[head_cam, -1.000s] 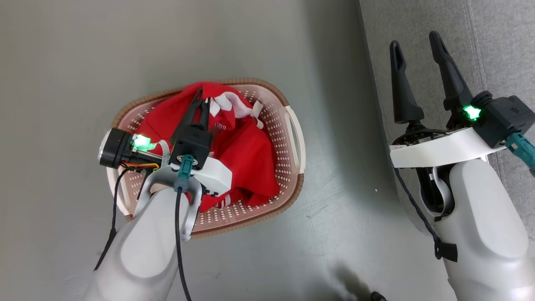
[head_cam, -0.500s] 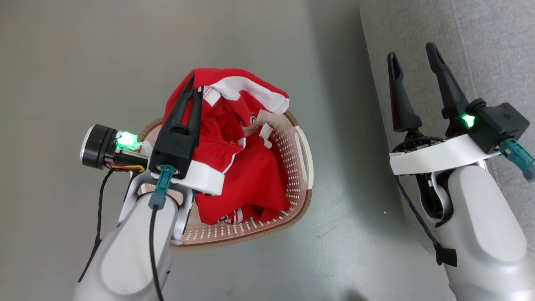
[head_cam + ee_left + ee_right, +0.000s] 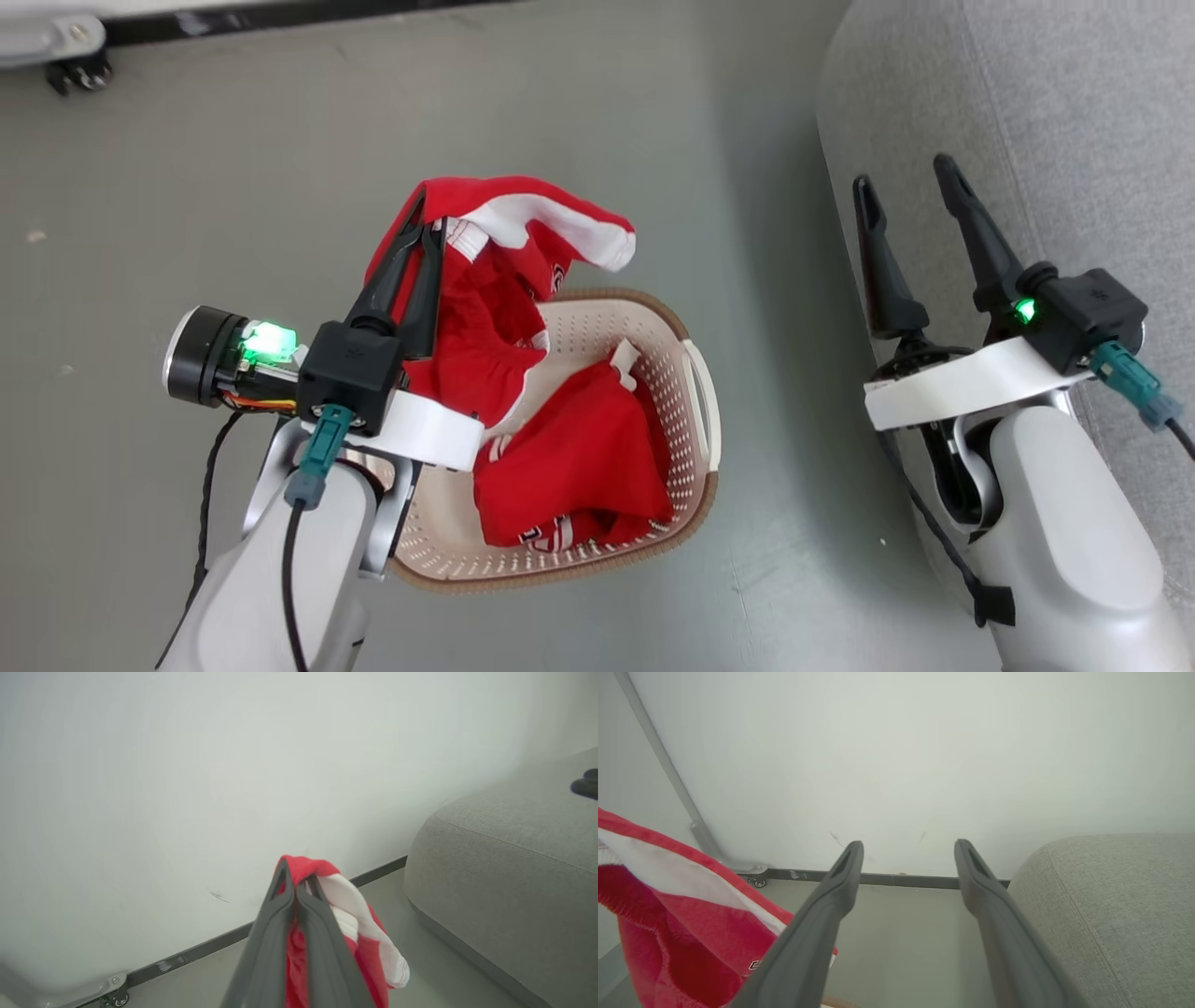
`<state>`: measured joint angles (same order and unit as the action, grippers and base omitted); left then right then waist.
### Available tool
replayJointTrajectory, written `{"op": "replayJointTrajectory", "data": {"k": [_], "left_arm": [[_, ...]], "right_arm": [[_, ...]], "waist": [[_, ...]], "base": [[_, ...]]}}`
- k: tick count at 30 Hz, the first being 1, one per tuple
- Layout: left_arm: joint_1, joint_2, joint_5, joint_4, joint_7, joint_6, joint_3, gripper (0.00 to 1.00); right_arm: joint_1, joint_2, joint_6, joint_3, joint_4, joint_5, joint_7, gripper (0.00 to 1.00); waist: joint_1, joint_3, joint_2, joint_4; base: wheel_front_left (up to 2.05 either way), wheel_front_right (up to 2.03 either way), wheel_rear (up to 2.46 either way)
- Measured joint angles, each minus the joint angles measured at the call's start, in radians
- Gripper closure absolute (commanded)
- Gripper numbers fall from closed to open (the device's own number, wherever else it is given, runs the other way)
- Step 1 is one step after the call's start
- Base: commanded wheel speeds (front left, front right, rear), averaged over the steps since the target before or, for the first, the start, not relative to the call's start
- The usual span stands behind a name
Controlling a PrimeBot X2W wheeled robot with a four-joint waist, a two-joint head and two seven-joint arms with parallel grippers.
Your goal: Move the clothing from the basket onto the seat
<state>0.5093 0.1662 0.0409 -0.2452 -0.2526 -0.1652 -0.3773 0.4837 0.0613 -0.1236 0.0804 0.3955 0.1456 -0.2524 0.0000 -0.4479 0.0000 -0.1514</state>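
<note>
**Head view.** The left hand (image 3: 428,213) is clamped on the held garment (image 3: 523,210), a red piece whose white band folds over to the right of the fingertips. The cloth hangs above the far end of the basket (image 3: 698,392). Whether its lower folds clear the rim cannot be told, as the wrist covers them. The basket stands on the grey floor (image 3: 233,168), near the seat (image 3: 1027,112) but apart from it. Inside, a second garment (image 3: 579,457) lies bunched against the right and near walls, and the perforated bottom is bare on the left. The right hand (image 3: 901,173) is spread wide and empty, by the seat's left edge.

**Left wrist view.** Red fabric is pinched between the left hand's (image 3: 297,875) closed fingers. The held garment's (image 3: 355,905) white band droops to the right. Behind it are a pale wall (image 3: 187,765) and a dark skirting strip (image 3: 210,945). The seat's (image 3: 504,872) rounded, seamed corner is well apart from the cloth.

**Right wrist view.** The right hand (image 3: 909,844) holds nothing between its parted fingers. The held garment (image 3: 668,914) hangs just beside the left finger, with printed lettering on it. The seat (image 3: 1111,896) sits beside the right finger. A castor (image 3: 759,882) stands at the wall's foot.
</note>
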Motion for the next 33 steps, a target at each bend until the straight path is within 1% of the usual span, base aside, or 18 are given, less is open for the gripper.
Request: {"op": "replayJointTrajectory", "data": {"k": [8, 10, 12, 16, 18, 20, 27, 33], "left_arm": [[-0.039, 0.031, 0.024, 0.019, 0.0, 0.054, -0.003, 1.0], [-0.046, 0.046, 0.028, 0.02, 0.0, 0.08, -0.012, 1.0], [-0.058, 0.053, 0.043, 0.021, 0.0, 0.092, -0.013, 1.0], [-0.073, 0.062, 0.061, 0.021, 0.0, 0.128, -0.021, 1.0], [-0.075, 0.071, 0.064, 0.022, 0.0, 0.138, -0.022, 1.0], [-0.075, 0.086, 0.071, 0.029, 0.0, 0.16, -0.022, 1.0], [-0.075, 0.107, 0.091, 0.064, 0.0, 0.22, -0.036, 1.0], [-0.075, 0.112, 0.127, 0.091, 0.0, 0.25, -0.039, 1.0]], "right_arm": [[-0.039, 0.015, 0.0, 0.024, 0.026, -0.012, 0.0, 0.0], [-0.047, 0.02, 0.0, 0.027, 0.029, -0.015, 0.0, 0.0], [-0.06, 0.028, 0.0, 0.039, 0.033, -0.016, 0.0, 0.0], [-0.08, 0.036, 0.0, 0.083, 0.041, -0.014, 0.007, 0.0], [-0.088, 0.045, 0.0, 0.11, 0.042, -0.002, 0.015, 0.0], [-0.104, 0.059, 0.0, 0.158, 0.044, 0.023, 0.028, 0.0], [-0.142, 0.117, 0.0, 0.24, 0.053, 0.046, 0.071, 0.0], [-0.168, 0.156, 0.0, 0.312, 0.054, 0.074, 0.111, 0.0]], "waist": [[0.0, 0.082, 0.0, 0.023], [0.0, 0.103, 0.0, 0.028], [0.0, 0.125, 0.0, 0.033], [0.0, 0.167, 0.0, 0.043], [0.0, 0.189, 0.0, 0.047], [-0.0001, 0.22, 0.0, 0.054], [0.0, 0.289, 0.0, 0.07], [-0.0001, 0.342, 0.0, 0.079]], "base": [[0.0, 0.0, 0.0], [0.0, 0.0, 0.0], [0.0, 0.0, 0.0], [0.0, 0.0, 0.0], [0.0, 0.0, 0.0], [0.0, 0.0, 0.0], [0.0, 0.0, 0.0], [0.0, 0.0, 0.0]]}}
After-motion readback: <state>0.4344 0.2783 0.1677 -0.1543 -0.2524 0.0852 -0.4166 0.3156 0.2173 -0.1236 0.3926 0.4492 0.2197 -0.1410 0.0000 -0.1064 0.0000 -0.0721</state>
